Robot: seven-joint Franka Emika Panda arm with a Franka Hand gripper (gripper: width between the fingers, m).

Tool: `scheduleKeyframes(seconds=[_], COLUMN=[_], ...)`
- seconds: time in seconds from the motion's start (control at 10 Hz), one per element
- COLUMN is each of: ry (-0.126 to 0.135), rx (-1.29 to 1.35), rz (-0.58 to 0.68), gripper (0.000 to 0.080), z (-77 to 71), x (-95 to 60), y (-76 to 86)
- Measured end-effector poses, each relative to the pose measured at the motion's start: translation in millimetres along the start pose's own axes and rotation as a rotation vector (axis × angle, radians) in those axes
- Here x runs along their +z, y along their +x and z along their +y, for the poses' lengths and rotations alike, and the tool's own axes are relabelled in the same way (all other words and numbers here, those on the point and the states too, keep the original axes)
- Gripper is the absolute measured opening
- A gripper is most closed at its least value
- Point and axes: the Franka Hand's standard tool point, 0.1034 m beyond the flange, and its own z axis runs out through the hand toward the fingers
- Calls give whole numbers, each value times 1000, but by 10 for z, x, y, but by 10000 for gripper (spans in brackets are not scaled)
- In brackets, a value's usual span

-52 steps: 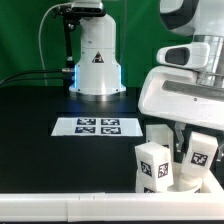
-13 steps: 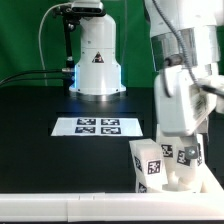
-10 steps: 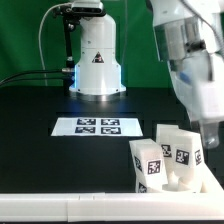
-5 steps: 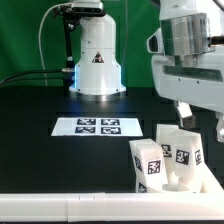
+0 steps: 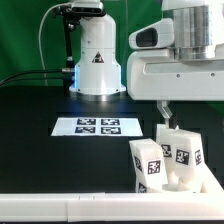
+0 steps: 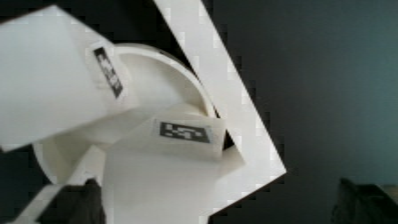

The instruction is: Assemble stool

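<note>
Rail (image 5: pixel 70 208), long and white, along the nearest table edge. Stool (image 5: pixel 168 160), white plastic, just behind it at the exterior view's right: chunky legs (image 5: pixel 147 161) standing upright from the round seat (image 6: pixel 151 130), each bearing a square black-and-white tag. Gripper (image 5: pixel 168 113) directly above the stool, apart from it, hanging from the broad white wrist housing (image 5: pixel 178 78); its fingers are spread. Marker board (image 5: pixel 97 126) flat on the black table (image 5: pixel 40 110), mid-distance. Arm base (image 5: pixel 96 55) farthest, before green backdrop.
</note>
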Motion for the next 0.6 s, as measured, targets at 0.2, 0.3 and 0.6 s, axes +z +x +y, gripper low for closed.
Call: scheduleKeyframes(seconds=[0.2,0.3,0.6], ry=[-74,-105,-119], rx=[-477,-640,-772], rz=[31,25,43], gripper=[649,649,649], z=[-27,-37,70], x=[-63,-57,-69], y=[59,55,129])
